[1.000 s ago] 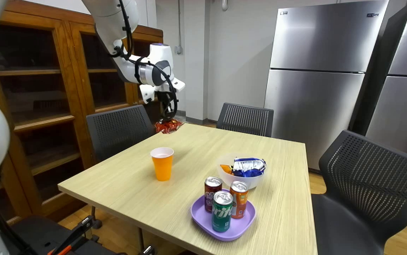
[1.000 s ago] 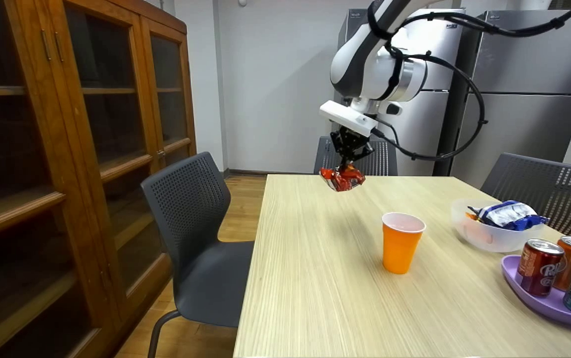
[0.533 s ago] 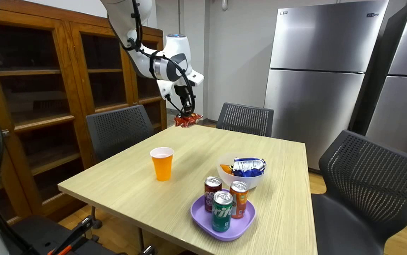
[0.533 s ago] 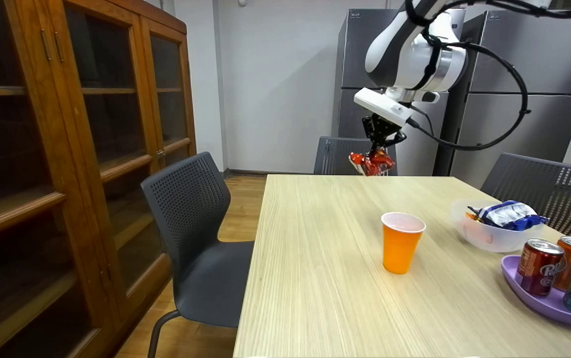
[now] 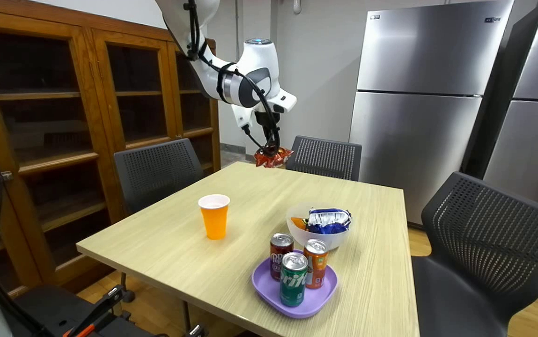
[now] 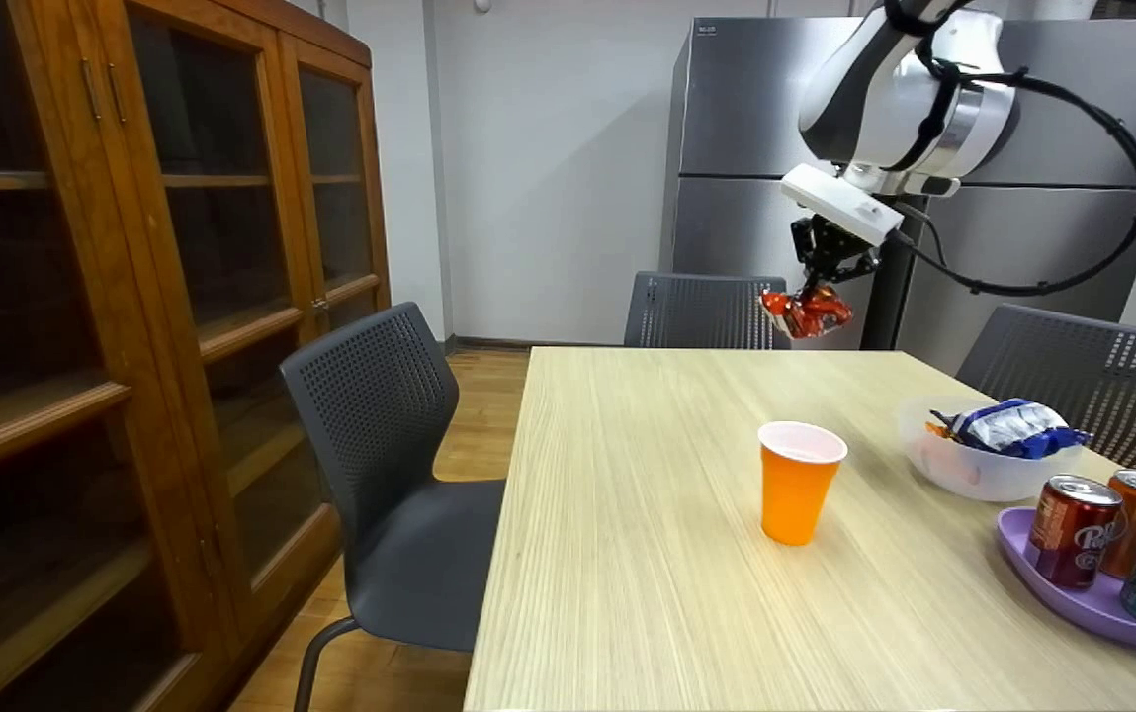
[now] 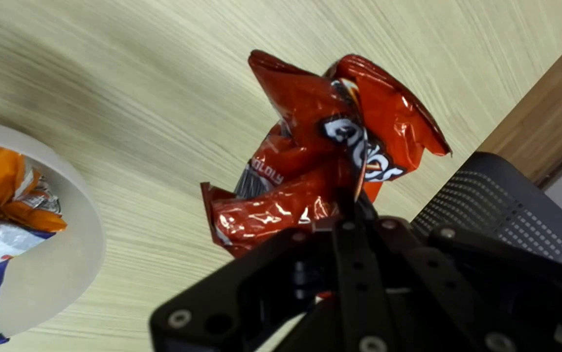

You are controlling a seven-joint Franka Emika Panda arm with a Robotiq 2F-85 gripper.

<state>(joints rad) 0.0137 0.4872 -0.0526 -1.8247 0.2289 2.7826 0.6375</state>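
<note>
The pincer [image 7: 356,208] grips the red bag [image 7: 315,156] above the worktop [image 6: 647,544] (apparently the carrying step); the next move calls for steady pressure.

"What was being gripped?"
"A red bag [image 7: 310,156]. It was pinched between the fingers [image 7: 367,211], and its glossy film was crumpled about their tips."
"How was it marked?"
"Large white letters with dark edges were printed on it, broken by a fold just beyond the fingertips. Smaller pale lettering was seen left of the tips in the wrist view, beside a grey striped patch."
"And its edges?"
"Flared corners were pushed out ahead of the fingertips, and a sealed edge was turned out to their left in that view."
"How was it hung?"
"In both exterior views it was held bunched at the fingers' lower end, spread to either side."
</note>
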